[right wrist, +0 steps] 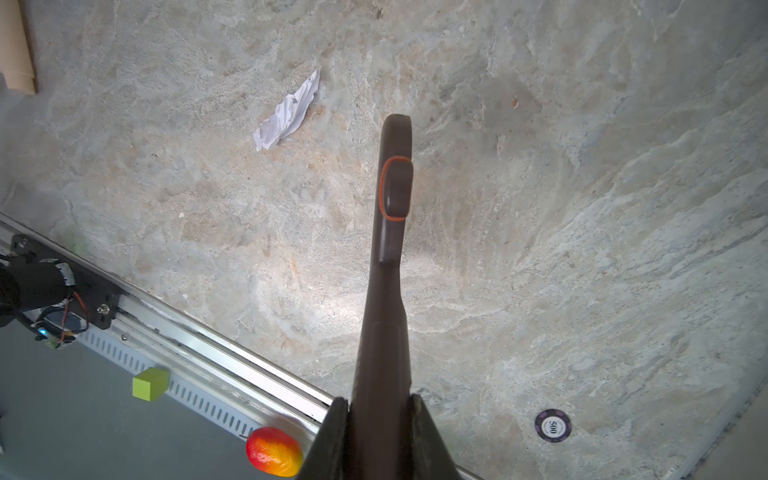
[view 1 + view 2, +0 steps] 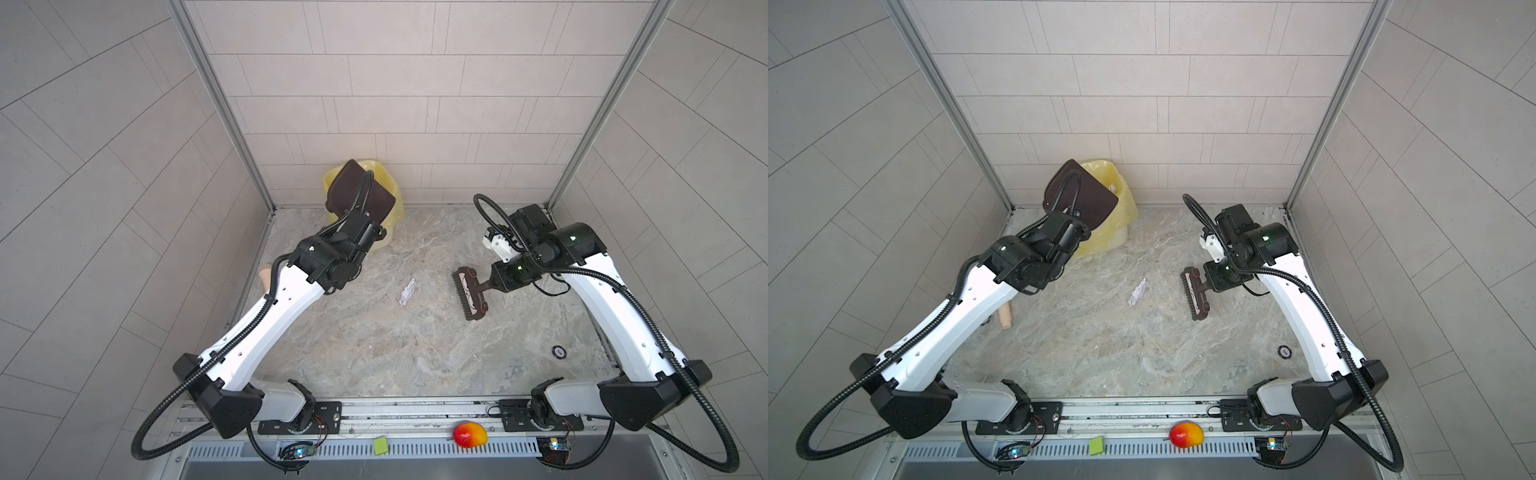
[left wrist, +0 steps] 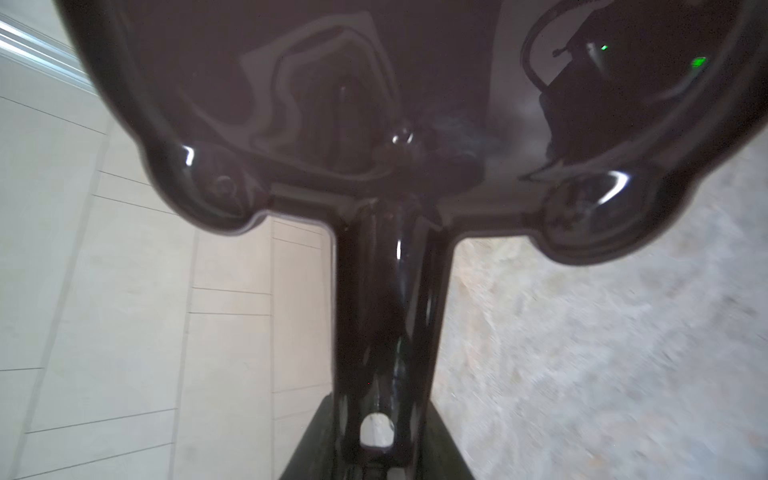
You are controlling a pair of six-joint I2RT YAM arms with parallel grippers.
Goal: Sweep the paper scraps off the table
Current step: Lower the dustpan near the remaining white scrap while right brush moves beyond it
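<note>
L gripper (image 3: 379, 399) grasps dark-brown plastic dustpan (image 2: 343, 185). Tip steeply w/ lip over yellow-bagged bin (image 2: 1127, 212). R gripper (image 1: 377, 399) clamps brown brush (image 2: 467, 297).

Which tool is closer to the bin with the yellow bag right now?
Left. The left tool holds the dustpan over the bin; the right tool is well off to the bin's right in both top views, holding the brush.

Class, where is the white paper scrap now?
In both top views the paper scrap lies on the table near its middle, left of the brush.
</note>
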